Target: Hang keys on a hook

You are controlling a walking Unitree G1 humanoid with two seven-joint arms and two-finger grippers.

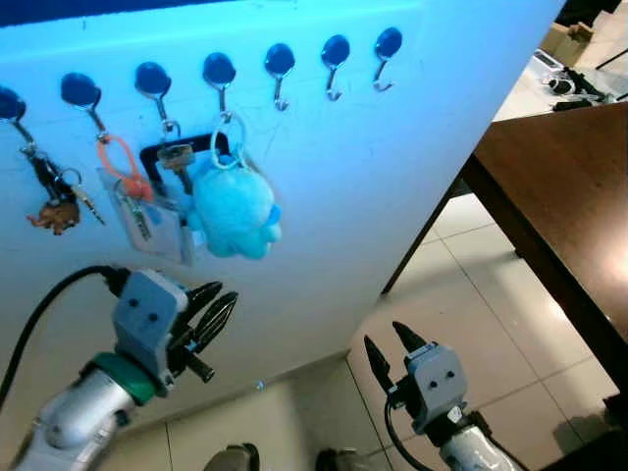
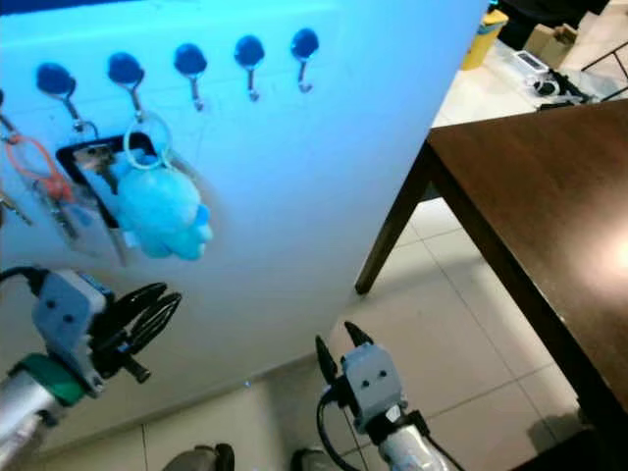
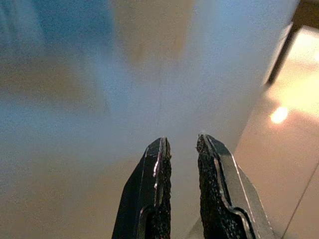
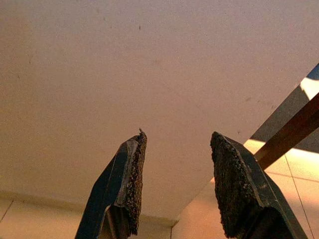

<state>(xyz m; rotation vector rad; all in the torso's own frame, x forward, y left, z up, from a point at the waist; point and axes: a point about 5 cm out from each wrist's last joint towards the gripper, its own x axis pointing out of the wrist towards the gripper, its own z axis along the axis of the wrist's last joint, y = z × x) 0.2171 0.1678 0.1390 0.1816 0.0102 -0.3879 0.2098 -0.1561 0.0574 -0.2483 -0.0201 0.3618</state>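
A bunch of keys on a silver ring [image 1: 228, 147] with a blue plush toy [image 1: 234, 211] hangs from a hook [image 1: 220, 77] on the white wall panel. My left gripper [image 1: 224, 292] is below the plush, apart from it. Its fingers point at the panel, slightly open with nothing between them [image 3: 182, 142]. My right gripper [image 1: 385, 335] is lower and to the right, over the floor. It is open and empty, and in the right wrist view it [image 4: 177, 134] faces the panel's bare lower part.
Three hooks [image 1: 335, 59] to the right of the plush are bare. Hooks to the left carry an orange loop with a card [image 1: 126, 177], a dark key fob [image 1: 177, 157] and a small key bunch [image 1: 54, 201]. A brown table [image 1: 559, 186] stands at the right over a tiled floor [image 1: 471, 294].
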